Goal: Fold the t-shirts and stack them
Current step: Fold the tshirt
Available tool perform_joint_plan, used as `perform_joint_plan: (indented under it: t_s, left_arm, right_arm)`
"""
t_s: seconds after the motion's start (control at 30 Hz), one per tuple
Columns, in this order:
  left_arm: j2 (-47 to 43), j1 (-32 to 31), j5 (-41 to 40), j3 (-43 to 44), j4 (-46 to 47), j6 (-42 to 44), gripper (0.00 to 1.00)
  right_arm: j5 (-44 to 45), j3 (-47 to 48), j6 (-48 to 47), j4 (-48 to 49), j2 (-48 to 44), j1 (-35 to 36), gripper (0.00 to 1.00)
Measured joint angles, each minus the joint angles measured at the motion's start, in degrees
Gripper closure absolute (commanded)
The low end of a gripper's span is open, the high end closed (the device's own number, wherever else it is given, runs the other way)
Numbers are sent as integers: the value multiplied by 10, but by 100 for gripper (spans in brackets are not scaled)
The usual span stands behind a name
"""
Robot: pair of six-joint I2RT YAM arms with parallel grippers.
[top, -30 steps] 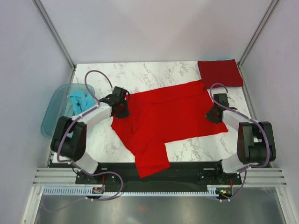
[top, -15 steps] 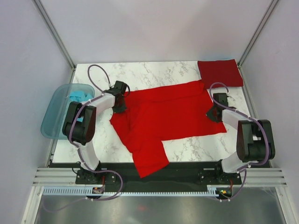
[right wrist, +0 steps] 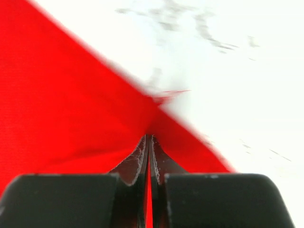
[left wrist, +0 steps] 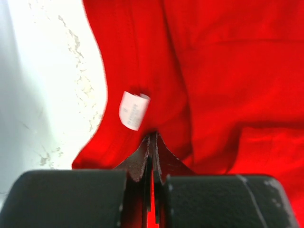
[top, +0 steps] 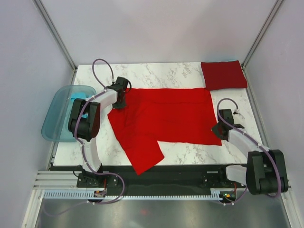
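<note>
A bright red t-shirt [top: 171,114] lies spread across the marble desk [top: 156,73]. One flap droops over the near edge, where its end is hard to make out against the dark base rail. On the near right, the right fingers [right wrist: 135,164] are pressed together on a corner of the red cloth, a thin strip of it showing between them. That wrist view is blurred, smearing the cloth's edge and the desk's veining. Farther back on the left, the left fingers [left wrist: 138,164] are clamped on the shirt's edge, just short of a small white label [left wrist: 134,110] whose print is too small to read. From above, both pairs of fingers show dark against the red cloth beside their own wrists. Left of the desk, a see-through blue tub [top: 50,121] holds a teal t-shirt [top: 78,100], mostly hidden behind the left arm. At the far right corner a crimson t-shirt [top: 223,74] lies folded into a flat square. Its near corner sits just beside the red shirt's; whether they touch is unclear.
</note>
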Motion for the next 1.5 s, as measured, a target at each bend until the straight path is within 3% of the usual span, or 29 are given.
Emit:
perform_joint_plan:
  t_s: [0.2, 0.37, 0.53, 0.6, 0.7, 0.9, 1.13, 1.5]
  left_arm:
    - [-19, 1, -13, -33, 13, 20, 98]
    - [-45, 1, -10, -57, -2, 30, 84]
    - [-102, -5, 5, -58, -39, 35, 80]
    - [-146, -11, 25, -58, -45, 36, 82]
    - [-225, -27, 97, -60, -43, 33, 97]
    - [-324, -93, 201, -148, -29, -26, 98]
    - [-301, -199, 217, -257, -47, -125, 98]
    - [-314, -219, 173, -356, -38, -194, 98]
  right_arm:
    - [42, -14, 7, -47, -40, -1, 93]
    - [26, -9, -8, -56, -42, -1, 91]
    - [-2, 33, -32, -64, -42, -1, 92]
    - [-14, 53, -35, -62, -40, -1, 92]
    - [-31, 68, -36, -55, -30, -1, 92]
    - [-43, 73, -50, -52, 10, -1, 91]
    - [-52, 90, -76, -38, 41, -1, 90]
    - [-57, 99, -113, -30, 39, -17, 86]
